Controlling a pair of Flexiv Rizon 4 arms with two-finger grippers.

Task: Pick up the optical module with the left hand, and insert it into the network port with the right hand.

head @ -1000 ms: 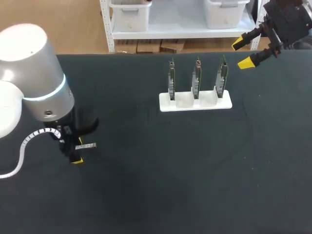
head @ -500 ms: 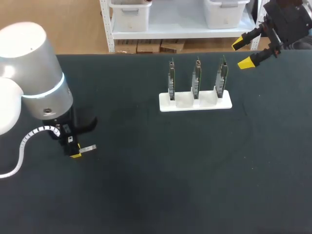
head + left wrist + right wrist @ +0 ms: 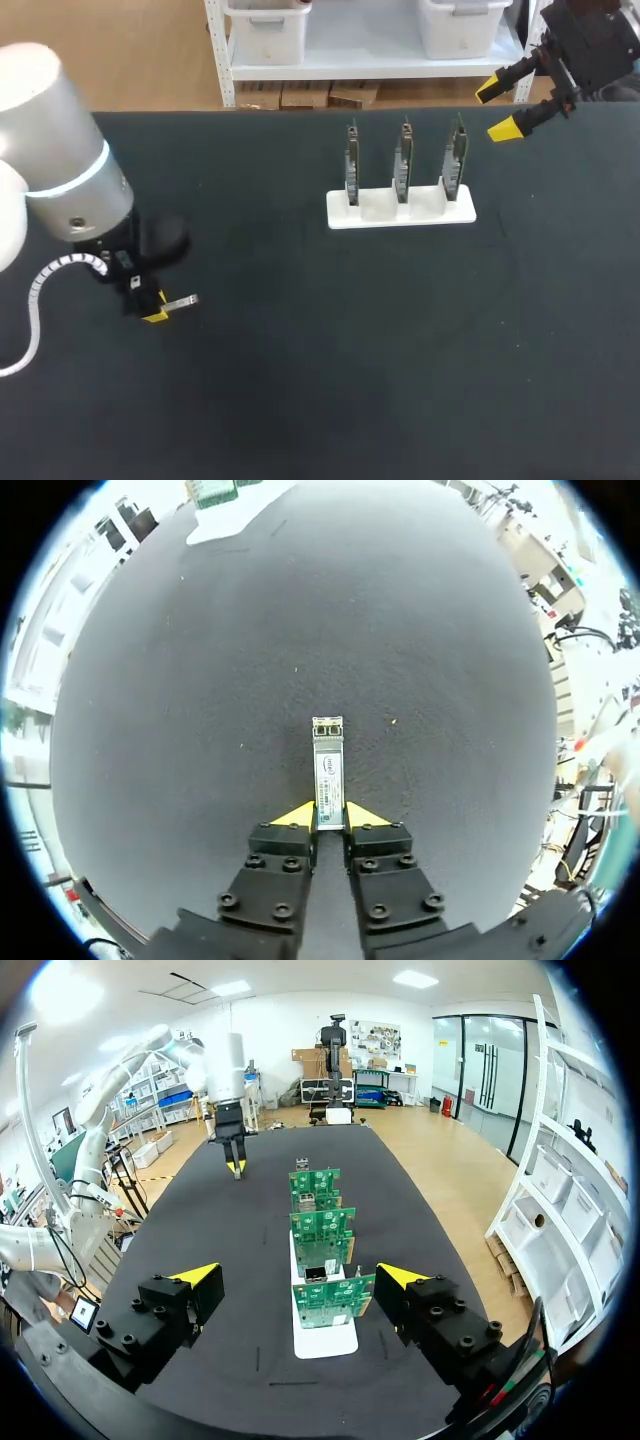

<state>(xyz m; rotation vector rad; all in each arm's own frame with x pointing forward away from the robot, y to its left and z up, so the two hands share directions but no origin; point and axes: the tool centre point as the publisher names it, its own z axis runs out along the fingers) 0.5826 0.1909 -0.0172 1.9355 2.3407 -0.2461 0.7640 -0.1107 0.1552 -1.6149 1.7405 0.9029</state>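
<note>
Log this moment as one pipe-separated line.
left gripper: shut on optical module | right gripper: open, beyond card rack | handover: not yet done | insertion: not yet done

Dark matt covering on the table (image 3: 300, 380), finely grained, cloth-like. The optical module (image 3: 328, 765) has a bright bare-metal shell with a white paper label; left gripper (image 3: 329, 818) is matt black, tips smooth yellow. The board stand (image 3: 400, 212): smooth white plastic, faint sheen.

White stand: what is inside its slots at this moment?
Three green circuit boards stand upright in the white stand, one per slot, apart from each other. Their lower edges are hidden inside the slots.
</note>
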